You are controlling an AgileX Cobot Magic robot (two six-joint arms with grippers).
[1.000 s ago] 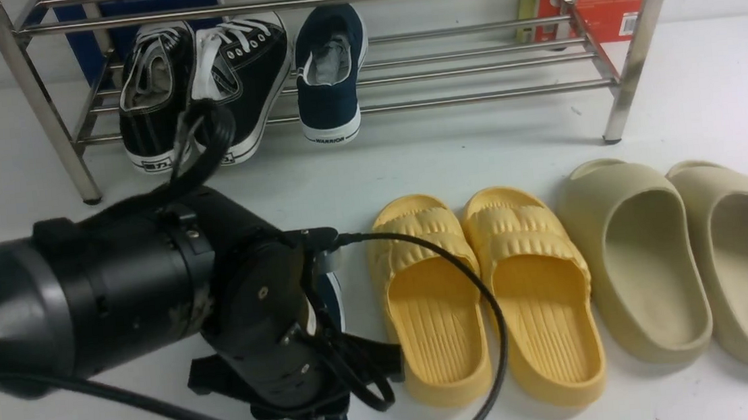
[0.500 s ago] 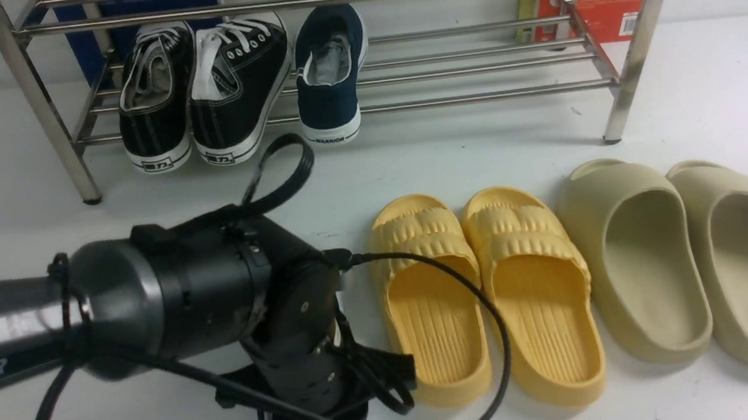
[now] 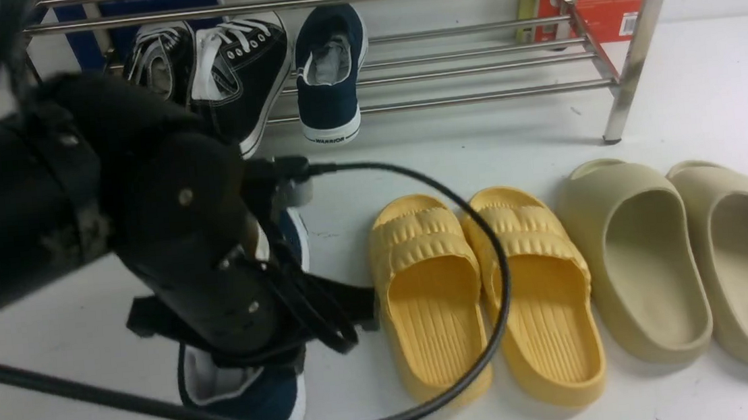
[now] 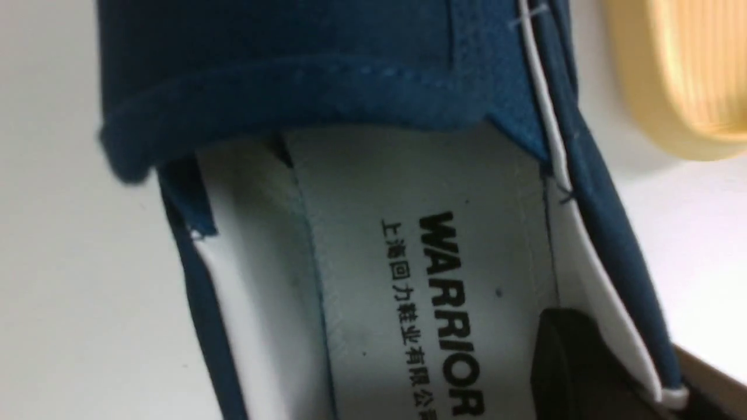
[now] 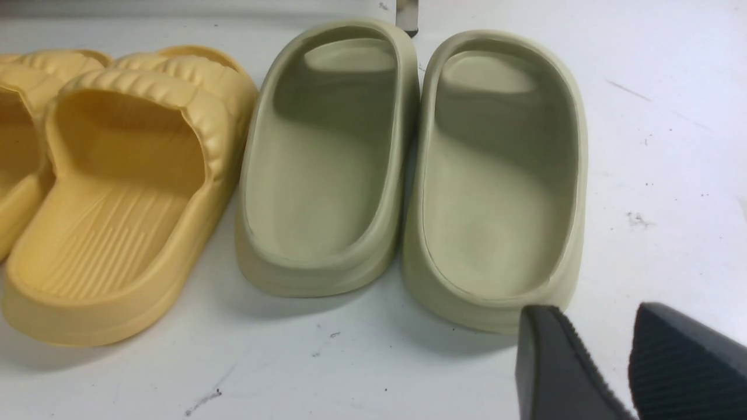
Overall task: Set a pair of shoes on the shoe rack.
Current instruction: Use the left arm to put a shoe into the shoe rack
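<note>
I see a white tabletop [image 3: 707,72] with the steel shoe rack [image 3: 631,59] standing on it at the far side, its lower shelf carrying a pair of black lace-up sneakers [image 3: 241,79] and, just to their right, one navy slip-on [image 3: 329,85], heels toward me. On the bare surface in front lie two yellow ribbed slippers [image 3: 430,300] side by side and two beige slides [image 3: 642,261] just right of them. At the near left is the second navy slip-on [image 3: 262,399], held in my left gripper and lifted off the surface.
</note>
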